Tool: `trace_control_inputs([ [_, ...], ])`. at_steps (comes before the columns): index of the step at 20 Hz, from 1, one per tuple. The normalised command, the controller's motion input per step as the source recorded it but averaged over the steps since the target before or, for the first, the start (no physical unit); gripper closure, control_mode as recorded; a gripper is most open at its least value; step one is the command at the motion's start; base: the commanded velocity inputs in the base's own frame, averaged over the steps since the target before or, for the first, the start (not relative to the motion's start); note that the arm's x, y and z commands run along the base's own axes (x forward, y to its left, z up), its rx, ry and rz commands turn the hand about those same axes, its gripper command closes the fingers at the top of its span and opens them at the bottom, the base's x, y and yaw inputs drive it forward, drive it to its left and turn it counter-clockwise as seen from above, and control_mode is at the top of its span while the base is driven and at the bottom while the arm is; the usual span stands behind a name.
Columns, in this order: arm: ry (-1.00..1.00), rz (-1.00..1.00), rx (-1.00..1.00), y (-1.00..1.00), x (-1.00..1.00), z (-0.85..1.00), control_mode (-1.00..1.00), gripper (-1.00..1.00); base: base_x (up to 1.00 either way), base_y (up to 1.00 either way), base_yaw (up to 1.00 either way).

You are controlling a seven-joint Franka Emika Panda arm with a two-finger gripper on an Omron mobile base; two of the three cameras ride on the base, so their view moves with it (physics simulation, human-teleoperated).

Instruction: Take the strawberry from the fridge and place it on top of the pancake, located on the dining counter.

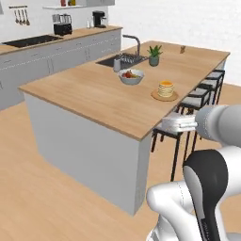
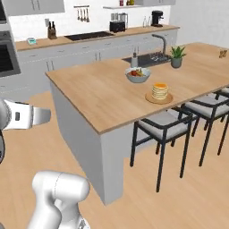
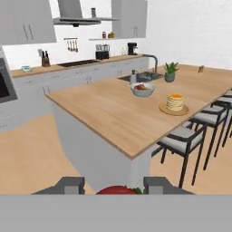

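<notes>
Holding the strawberry in my gripper (fingers closed on it), facing the pancake across the dining counter.

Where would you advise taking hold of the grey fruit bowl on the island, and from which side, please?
Grip the fruit bowl by its rim, coming straight down from above with one finger inside and one outside. Its walls curve outward and it sits upright and open-topped, so a side pinch would likely slip. The near rim, facing away from the pancake, looks unobstructed.
</notes>
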Motion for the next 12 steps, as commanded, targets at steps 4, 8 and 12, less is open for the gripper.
trace_control_inputs([
  [4, 0.0, 0.0, 0.0, 0.0, 0.0, 0.0, 1.0, 1.0, 0.5, -1.0, 0.46],
  [8, 0.0, 0.0, 0.0, 0.0, 0.0, 0.0, 1.0, 1.0, 0.3, -1.0, 0.47],
  [12, 0.0, 0.0, 0.0, 0.0, 0.0, 0.0, 1.0, 1.0, 0.03, -1.0, 0.51],
])
